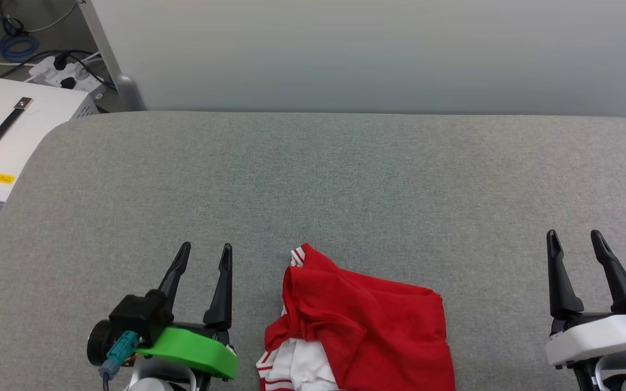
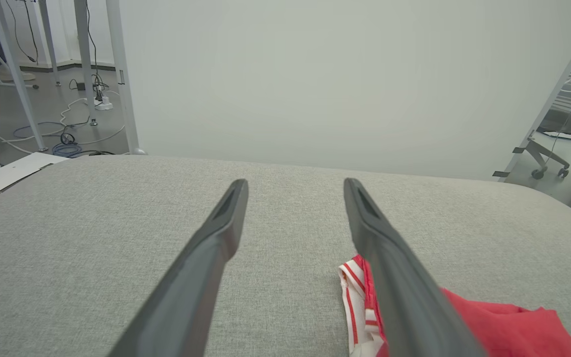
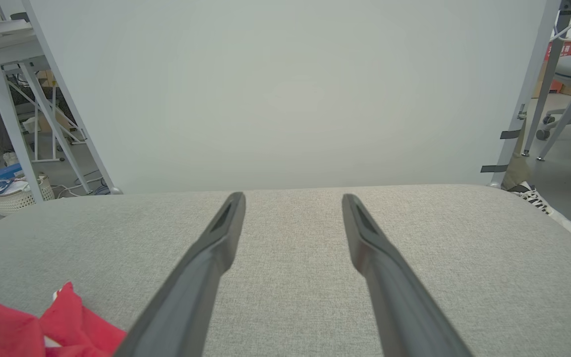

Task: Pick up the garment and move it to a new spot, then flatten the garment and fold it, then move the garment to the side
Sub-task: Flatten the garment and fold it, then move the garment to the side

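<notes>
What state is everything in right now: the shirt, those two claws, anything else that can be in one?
garment, crumpled in a heap on the grey table, not flattened or folded, nothing touching it.
left gripper, open and empty, beside the garment but apart from it.
right gripper, open and empty, farther off on the garment's other side.

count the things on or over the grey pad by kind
shirt: 1
tools, both open: 2 (left tool, right tool)
total: 3
</notes>
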